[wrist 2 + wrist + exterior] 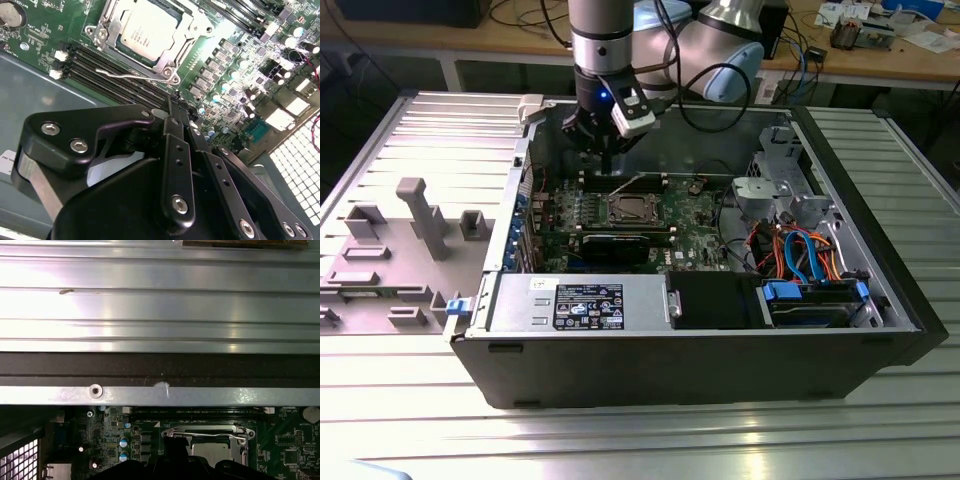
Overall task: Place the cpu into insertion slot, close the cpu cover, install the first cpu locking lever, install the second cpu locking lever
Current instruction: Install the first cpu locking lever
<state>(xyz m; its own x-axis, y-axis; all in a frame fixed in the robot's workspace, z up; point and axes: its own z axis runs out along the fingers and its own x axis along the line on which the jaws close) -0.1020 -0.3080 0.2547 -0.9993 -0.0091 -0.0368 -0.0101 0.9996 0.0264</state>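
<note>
Closed gripper [175,102]: two flat black fingers [176,165] pressed tip to tip, matt metal with bright screw heads, nothing held between. Pointing straight down from a vertical arm [600,40] of grey and silver tube, inside the open computer case [670,360], at the far side of the board in the exterior view. Poised over the long black memory slots [100,70], near the insertion slot [100,31] but apart from it. Beside the tips, a thin bent wire lever [125,75], sticking up at a slant from the socket's corner out over the memory slots. In the socket, the cpu [149,27]: flat square, smooth silvery-grey top, sitting level. Around it the cpu cover [172,57], a thin shiny metal frame with a square cut-out, folded down over the chip's border. Under all this, a green circuit board [45,25], crowded with small round capacitors. Outside the case, a bench [880,420] of ribbed aluminium, bright with reflections.
</note>
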